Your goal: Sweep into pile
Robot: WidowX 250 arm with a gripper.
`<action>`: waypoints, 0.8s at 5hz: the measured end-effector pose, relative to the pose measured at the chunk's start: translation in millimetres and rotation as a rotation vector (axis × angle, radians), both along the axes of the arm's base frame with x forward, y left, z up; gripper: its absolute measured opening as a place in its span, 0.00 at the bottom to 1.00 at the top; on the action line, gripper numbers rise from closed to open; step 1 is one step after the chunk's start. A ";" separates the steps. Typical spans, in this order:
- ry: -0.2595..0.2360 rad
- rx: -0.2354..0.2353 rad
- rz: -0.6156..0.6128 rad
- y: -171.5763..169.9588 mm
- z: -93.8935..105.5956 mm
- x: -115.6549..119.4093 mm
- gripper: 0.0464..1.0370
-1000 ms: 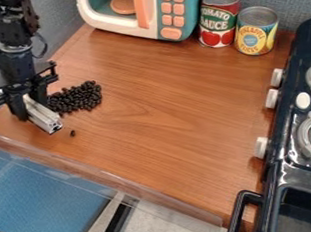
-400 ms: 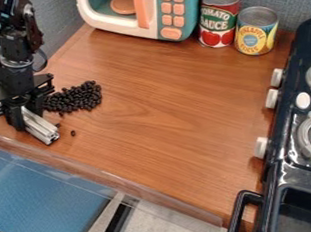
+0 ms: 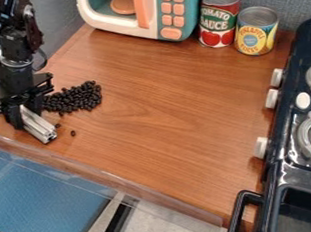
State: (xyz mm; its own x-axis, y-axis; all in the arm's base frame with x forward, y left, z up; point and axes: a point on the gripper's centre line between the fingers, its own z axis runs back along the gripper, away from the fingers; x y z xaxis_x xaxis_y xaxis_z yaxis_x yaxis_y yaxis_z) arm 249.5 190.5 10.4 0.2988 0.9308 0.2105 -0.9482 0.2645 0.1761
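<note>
Shifted nearer the counter edge (image 3: 122,181), the gripper (image 3: 17,116) clasps a silver bar (image 3: 38,127) beside dark beans (image 3: 76,97), labelled cans (image 3: 219,19) well apart.

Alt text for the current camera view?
Black robot arm with a silvery bar in its jaws, left of a pile of dark beans on a wooden counter; stray beans lie near the bar. Toy microwave and two cans behind, toy stove at right.
</note>
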 end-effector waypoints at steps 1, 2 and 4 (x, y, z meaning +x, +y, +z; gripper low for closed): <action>-0.001 0.007 -0.014 -1.4 -0.7 2.4 0.35; -0.003 0.019 -0.020 -2.7 -1.6 7.3 0.35; -0.002 0.030 -0.031 -4.9 -3.0 14.3 0.35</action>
State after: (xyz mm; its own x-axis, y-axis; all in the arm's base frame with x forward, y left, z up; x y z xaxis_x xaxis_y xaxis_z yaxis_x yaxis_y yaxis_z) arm 263.9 185.6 7.4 0.3269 0.9145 0.2385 -0.9400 0.2885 0.1823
